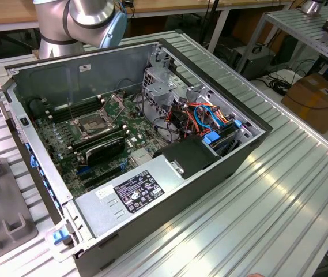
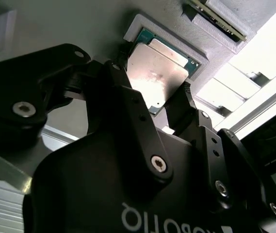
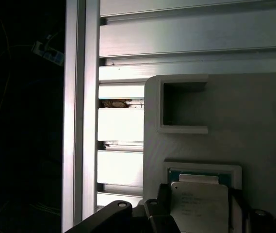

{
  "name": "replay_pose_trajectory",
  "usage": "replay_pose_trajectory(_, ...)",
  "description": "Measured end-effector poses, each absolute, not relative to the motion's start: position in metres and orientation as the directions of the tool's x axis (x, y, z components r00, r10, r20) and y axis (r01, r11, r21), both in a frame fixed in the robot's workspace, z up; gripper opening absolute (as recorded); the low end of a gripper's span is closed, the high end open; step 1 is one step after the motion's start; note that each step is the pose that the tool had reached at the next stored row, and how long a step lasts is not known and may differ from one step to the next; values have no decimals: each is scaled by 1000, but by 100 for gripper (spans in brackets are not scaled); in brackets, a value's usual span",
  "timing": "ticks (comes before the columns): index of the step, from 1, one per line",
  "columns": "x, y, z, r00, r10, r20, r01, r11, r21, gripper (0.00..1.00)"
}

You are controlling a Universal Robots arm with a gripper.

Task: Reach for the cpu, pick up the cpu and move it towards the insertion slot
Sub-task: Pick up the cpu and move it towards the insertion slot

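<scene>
1 ribbed aluminium worktop (image 1: 285, 190) carries an open computer case (image 1: 66, 75), seen in the exterior view with its side panel off. the grey and blue arm (image 1: 80, 20) sits at 11 o'clock from the case's middle and runs out past the picture's edge. inside the case, a large grey box (image 1: 135, 193) with a black-and-white label lies at 6 o'clock. a black card (image 1: 103, 150) sits just above it on the board. the insertion slot (image 1: 93, 123), a square socket with a shiny frame and thin wire levers, lies at 12 o'clock from that card. the slot's dark centre is bare.

in both wrist views a pale holder (image 3: 254, 121) with a square recess rests on the aluminium rails. the black claw (image 2: 151, 82) is closed on the cpu (image 2: 157, 73), with its 2 fingers (image 2: 128, 111) pressed against opposite edges of the chip. the cpu (image 3: 198, 206) shows its dull silver face between them, over the recess. a green edge is visible at the recess rim. i cannot tell whether the chip has been lifted clear of the recess.
</scene>
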State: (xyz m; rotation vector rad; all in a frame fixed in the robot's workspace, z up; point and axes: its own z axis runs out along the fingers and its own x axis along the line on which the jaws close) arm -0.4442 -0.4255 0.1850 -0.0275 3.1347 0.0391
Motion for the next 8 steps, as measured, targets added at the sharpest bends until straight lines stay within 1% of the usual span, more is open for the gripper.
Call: replay_pose_trajectory(8,-444,-425,191,-1000,-17,-7,-18,1000,25,55)
